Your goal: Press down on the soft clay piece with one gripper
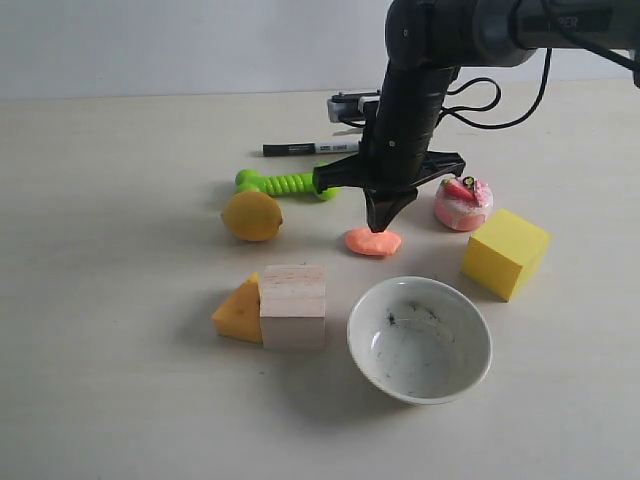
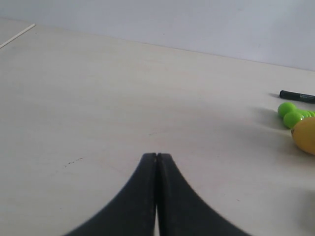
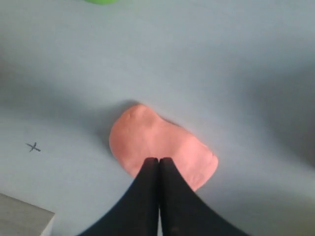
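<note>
The soft clay piece is a flat salmon-orange oval on the table, between the lemon and the pink cake toy. My right gripper points straight down over it, shut, with black tips. In the right wrist view the shut gripper lies over the clay, and I cannot tell whether it touches. My left gripper is shut with nothing in it, raised over bare table, out of the exterior view.
A yellow lemon, a green toy and a black marker lie left of the clay. A pink cake toy and yellow cube stand to its right. In front are a white bowl, wooden block and cheese wedge.
</note>
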